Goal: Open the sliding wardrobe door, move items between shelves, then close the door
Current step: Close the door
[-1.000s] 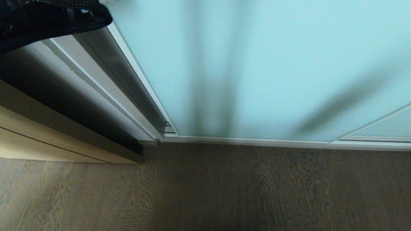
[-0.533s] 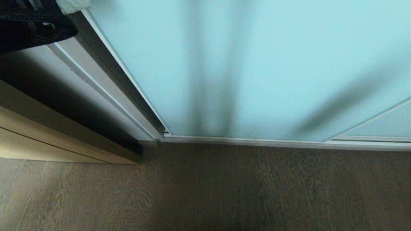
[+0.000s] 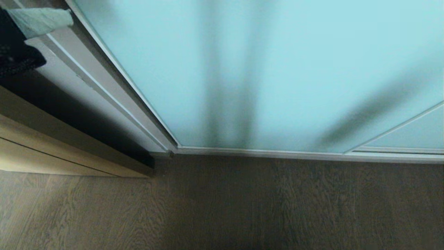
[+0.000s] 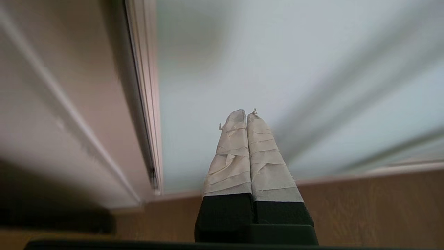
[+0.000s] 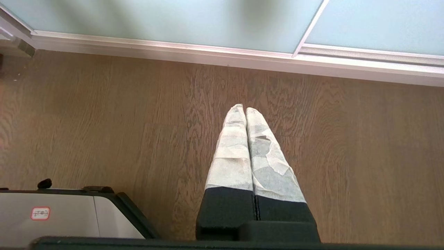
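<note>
The sliding wardrobe door (image 3: 277, 69), frosted pale blue-green glass in a thin silver frame, fills most of the head view. Its left edge meets the white wardrobe side post (image 3: 104, 93) at the floor. My left gripper (image 3: 66, 18) is at the top left, just off that door edge, its tape-wrapped fingers pressed together and holding nothing. In the left wrist view the left gripper (image 4: 246, 116) points at the glass (image 4: 295, 62), to the right of the frame edge (image 4: 147, 104). My right gripper (image 5: 245, 110) hangs shut over the floor. The items and the shelves are hidden behind the door.
A light wood panel (image 3: 34, 156) stands left of the wardrobe. Dark wood floor (image 3: 242, 208) runs along the bottom rail (image 3: 277, 152). A second glass panel (image 3: 416, 135) overlaps at the right. My white base (image 5: 52, 215) sits beside the right gripper.
The door's left edge has slid left and the open gap is narrower. My left arm has moved left with it, toward the corner of the head view.
</note>
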You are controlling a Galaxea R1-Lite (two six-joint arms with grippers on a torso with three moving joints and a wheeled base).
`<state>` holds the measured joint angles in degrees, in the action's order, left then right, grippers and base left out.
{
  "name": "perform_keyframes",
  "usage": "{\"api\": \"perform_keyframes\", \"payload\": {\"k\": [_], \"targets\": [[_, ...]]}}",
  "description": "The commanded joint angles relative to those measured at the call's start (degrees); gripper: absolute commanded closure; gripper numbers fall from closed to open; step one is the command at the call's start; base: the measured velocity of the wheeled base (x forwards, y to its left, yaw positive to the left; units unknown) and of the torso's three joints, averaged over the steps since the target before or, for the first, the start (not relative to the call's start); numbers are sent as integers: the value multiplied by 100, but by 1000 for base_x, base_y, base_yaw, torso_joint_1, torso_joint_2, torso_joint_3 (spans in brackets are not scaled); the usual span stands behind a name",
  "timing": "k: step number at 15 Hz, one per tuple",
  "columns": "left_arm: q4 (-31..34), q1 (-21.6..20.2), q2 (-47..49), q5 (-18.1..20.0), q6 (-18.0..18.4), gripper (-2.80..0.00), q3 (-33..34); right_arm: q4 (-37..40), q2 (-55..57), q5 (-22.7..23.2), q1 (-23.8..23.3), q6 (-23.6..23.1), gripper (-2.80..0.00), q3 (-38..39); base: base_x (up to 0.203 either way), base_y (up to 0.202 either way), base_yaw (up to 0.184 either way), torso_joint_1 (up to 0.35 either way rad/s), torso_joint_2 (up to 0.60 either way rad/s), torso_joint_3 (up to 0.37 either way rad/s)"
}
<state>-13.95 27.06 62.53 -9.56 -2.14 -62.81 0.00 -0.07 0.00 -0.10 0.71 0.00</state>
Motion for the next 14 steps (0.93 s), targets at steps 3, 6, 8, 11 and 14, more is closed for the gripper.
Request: {"api": "perform_keyframes", "payload": {"k": [3, 6, 8, 11, 14], "targets": [[-33, -92, -1059, -88, -12, 0, 1177, -1, 7, 0, 1, 0, 0, 0, 0, 0, 0, 0, 0, 0], [-73, -696, -1756, -91, 3, 0, 2146, 0, 7, 0, 1, 0, 0, 7, 0, 0, 0, 0, 0, 0], [-75, -1164, -2143, -86, 10, 0, 2597, -8, 7, 0, 1, 0, 0, 0, 0, 0, 0, 0, 0, 0], [-42, -2029, -2966, -65, -22, 0, 3327, 0, 7, 0, 1, 0, 0, 0, 0, 0, 0, 0, 0, 0], [-41, -2402, -3748, -4, 12, 0, 4169, 0, 7, 0, 1, 0, 0, 0, 0, 0, 0, 0, 0, 0]]}}
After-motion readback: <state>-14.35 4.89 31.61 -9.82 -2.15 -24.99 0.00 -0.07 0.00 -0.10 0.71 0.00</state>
